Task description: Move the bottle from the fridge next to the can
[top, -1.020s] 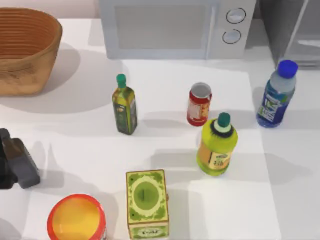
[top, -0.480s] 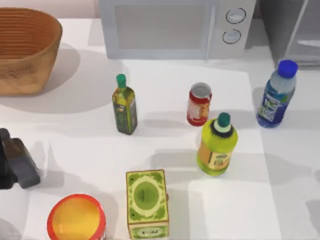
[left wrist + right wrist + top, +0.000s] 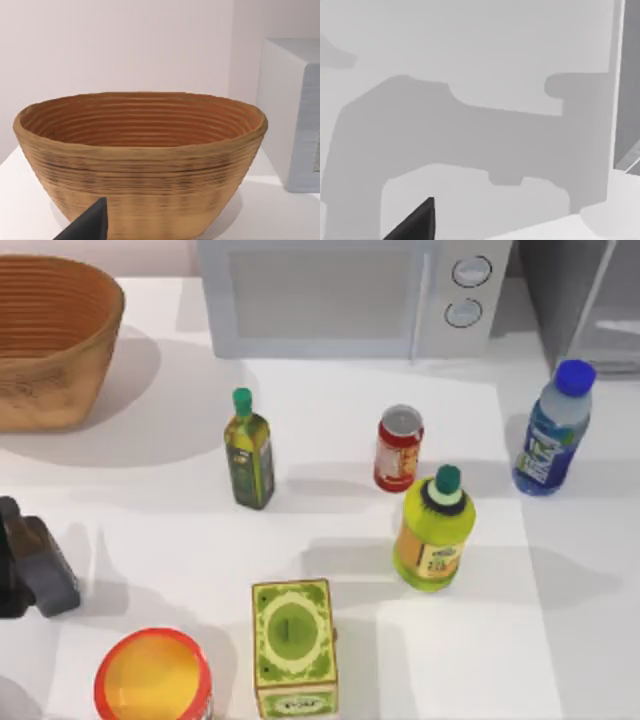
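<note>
The clear bottle (image 3: 551,432) with a blue cap stands upright on the table at the right, just in front of the dark-grey fridge (image 3: 583,295). The red can (image 3: 399,448) stands upright near the table's middle, well to the bottle's left. My left gripper (image 3: 38,575) rests at the table's left edge, far from both; a dark part of it (image 3: 87,226) shows in the left wrist view. A dark part of my right gripper (image 3: 415,222) hangs over bare shaded table in the right wrist view.
A fat yellow-green bottle (image 3: 433,530) stands just in front of the can. A dark green oil bottle (image 3: 249,450), a green box (image 3: 292,645) and a red tub (image 3: 153,677) fill the left-middle. The microwave (image 3: 340,295) and a wicker basket (image 3: 50,340) line the back.
A faint shadow near the table's right edge has shifted slightly. The bottle, the can and the left arm stand where they were.
</note>
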Robot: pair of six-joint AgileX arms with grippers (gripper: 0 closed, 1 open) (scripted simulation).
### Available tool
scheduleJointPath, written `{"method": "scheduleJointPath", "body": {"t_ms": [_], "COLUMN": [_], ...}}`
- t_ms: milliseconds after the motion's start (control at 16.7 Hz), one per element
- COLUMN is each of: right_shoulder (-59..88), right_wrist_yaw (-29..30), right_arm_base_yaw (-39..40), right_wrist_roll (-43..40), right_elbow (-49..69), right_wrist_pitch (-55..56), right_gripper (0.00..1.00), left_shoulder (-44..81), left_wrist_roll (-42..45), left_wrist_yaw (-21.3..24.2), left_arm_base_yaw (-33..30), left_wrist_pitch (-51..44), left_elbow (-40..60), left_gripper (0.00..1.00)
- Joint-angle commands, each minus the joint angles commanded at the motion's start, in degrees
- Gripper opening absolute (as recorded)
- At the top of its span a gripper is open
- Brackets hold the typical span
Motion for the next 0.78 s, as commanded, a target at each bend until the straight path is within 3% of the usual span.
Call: {"method": "scheduleJointPath", "body": {"t_ms": [180, 360, 780], "right_shoulder": [12.6, 19.9, 21.7], "right_wrist_yaw": [-5.8, -9.5, -10.5], "right_arm_base_yaw": [-11.5, -18.5, -20.1], "right_wrist_roll": [-12.6, -19.8, -21.6], "right_elbow": [3.4, 5.3, 5.7], "right_wrist_pitch": [2.0, 3.7, 4.2], "right_gripper": [1.0, 1.0, 1.0], "left_shoulder": [0.0, 0.0, 0.0], "left_wrist_roll": [0.0, 0.0, 0.0], "left_wrist_yaw": [0.0, 0.0, 0.0], "left_arm_base_yaw": [0.0, 0.0, 0.0], "left_wrist_pitch": [0.0, 0.0, 0.0], "left_elbow": [0.0, 0.0, 0.0], "left_gripper": [1.0, 1.0, 1.0]}}
